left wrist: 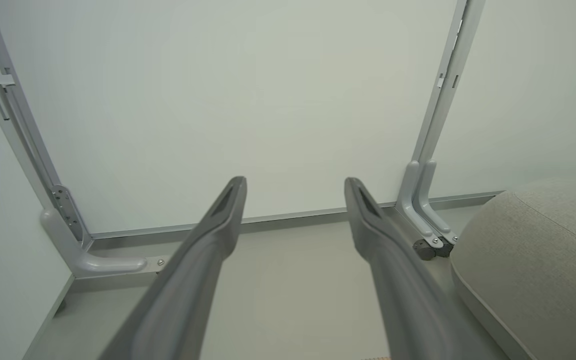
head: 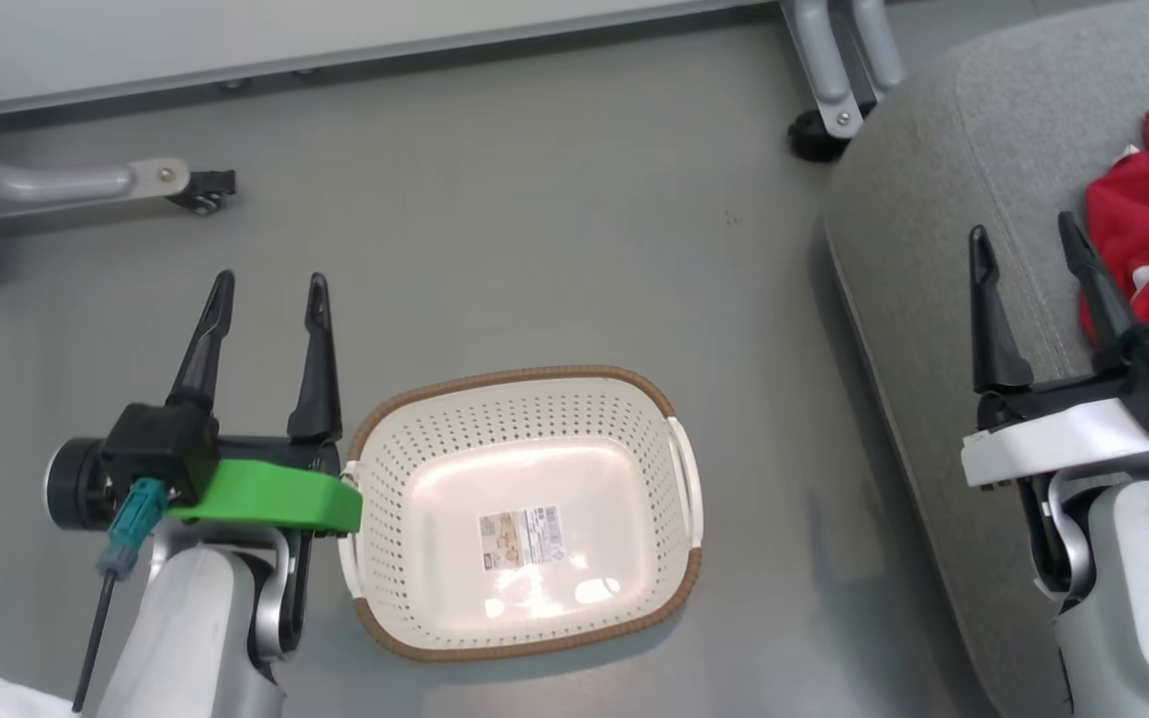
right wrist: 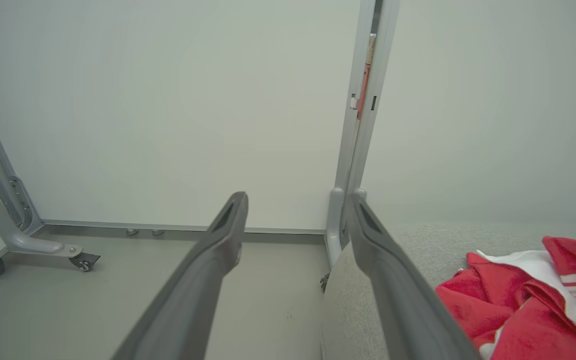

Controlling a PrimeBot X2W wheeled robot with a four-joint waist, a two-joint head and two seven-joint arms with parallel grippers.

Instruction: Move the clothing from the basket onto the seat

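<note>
Jaws spread; basket (head: 634,431) label (head: 521,537) print unreadable.

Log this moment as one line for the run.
basket: no clothing inside | clothing: on seat | left gripper: open | right gripper: open

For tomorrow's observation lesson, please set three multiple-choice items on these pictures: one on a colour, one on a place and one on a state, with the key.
1. The basket's rim is: A green, B blue, C brown.
2. The red clothing lies: A in the basket, B on the seat, C on the floor.
3. The right hand is: A open and empty, B shut on the clothing, C shut on the basket's handle.

Key: 1 C, a brown woven-look band runs round the top. 2 B, the red heap rests on the grey cushion. 3 A, it stands spread beside the clothing with nothing in it.
</note>
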